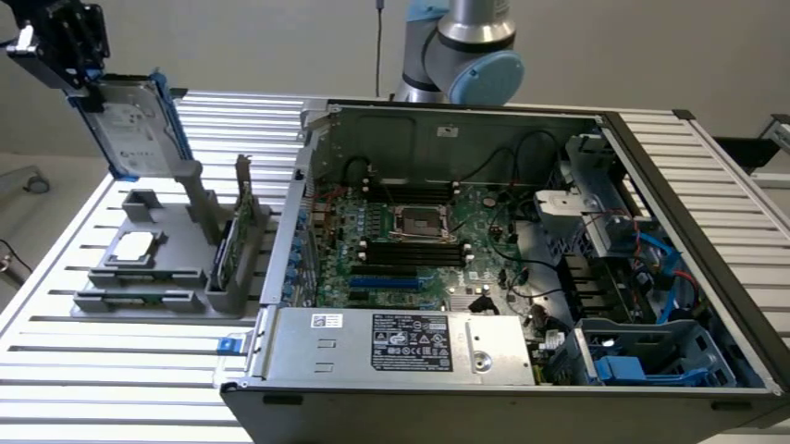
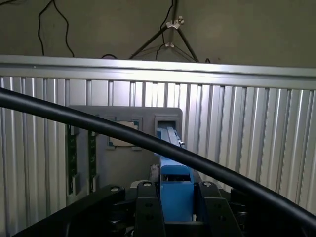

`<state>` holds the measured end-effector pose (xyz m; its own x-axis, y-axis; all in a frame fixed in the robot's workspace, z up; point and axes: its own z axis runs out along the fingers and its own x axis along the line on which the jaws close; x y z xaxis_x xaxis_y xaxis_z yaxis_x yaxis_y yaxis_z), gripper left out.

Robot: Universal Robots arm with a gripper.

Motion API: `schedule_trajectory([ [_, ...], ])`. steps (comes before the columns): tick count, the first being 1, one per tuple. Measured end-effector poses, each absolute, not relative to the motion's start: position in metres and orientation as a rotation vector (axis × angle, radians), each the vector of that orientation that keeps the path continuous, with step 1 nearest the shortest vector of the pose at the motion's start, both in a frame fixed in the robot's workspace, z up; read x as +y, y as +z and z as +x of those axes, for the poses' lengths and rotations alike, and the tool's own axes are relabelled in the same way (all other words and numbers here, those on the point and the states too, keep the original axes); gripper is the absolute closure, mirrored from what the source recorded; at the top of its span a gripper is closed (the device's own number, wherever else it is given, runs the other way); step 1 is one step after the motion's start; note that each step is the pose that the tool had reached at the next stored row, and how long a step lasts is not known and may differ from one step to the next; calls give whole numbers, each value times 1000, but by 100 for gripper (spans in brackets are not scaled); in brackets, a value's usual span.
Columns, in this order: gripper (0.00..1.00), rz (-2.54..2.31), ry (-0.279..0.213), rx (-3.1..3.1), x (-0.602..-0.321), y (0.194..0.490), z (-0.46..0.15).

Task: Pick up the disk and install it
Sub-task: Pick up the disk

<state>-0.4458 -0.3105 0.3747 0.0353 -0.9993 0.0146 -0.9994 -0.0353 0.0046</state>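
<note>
While I am holding the disk (image 1: pixel 129 125) above the bench (image 1: pixel 74 370), the pick-up is looking done and the install not yet begun.
I am seeing the tool (image 2: pixel 176 210) pinching the disk's blue carrier, hanging it upright over the grey holder (image 1: pixel 161 287), well apart from the open computer case (image 1: pixel 370 342). I am judging that the carry calls for height, since the green card (image 1: pixel 228 245) and the case wall are standing between.
</note>
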Motion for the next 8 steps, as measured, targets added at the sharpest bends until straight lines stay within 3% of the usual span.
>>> schedule_trajectory([
  [8,67,2249,15,-2171,-310,411,-424],
])
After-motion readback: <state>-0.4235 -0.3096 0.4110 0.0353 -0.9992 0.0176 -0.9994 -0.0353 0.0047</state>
